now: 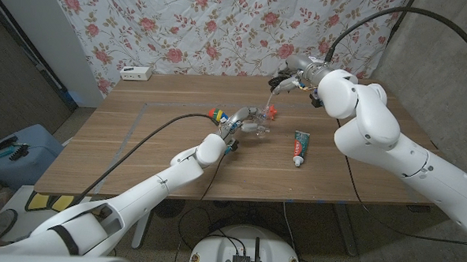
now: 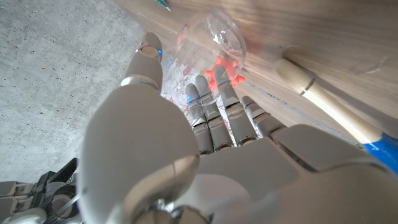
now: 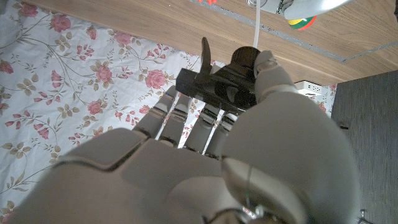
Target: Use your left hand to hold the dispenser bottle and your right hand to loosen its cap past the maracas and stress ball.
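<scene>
While the left hand (image 1: 235, 125) grips the clear plastic dispenser bottle (image 1: 254, 120) mid-bench, the right hand (image 1: 289, 80) holds its black pump cap (image 3: 225, 83) lifted clear.
The right wrist view reveals the cap's white dip tube (image 3: 256, 25); the head view shows one green toothpaste tube (image 1: 300, 147) on the wooden bench (image 1: 154, 143).

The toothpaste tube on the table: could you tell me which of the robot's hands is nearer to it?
Left, narrowly. The left hand holds the clear bottle just beside the toothpaste tube, low at table level. The right hand is raised behind the tube, gripping the black pump cap.
</scene>
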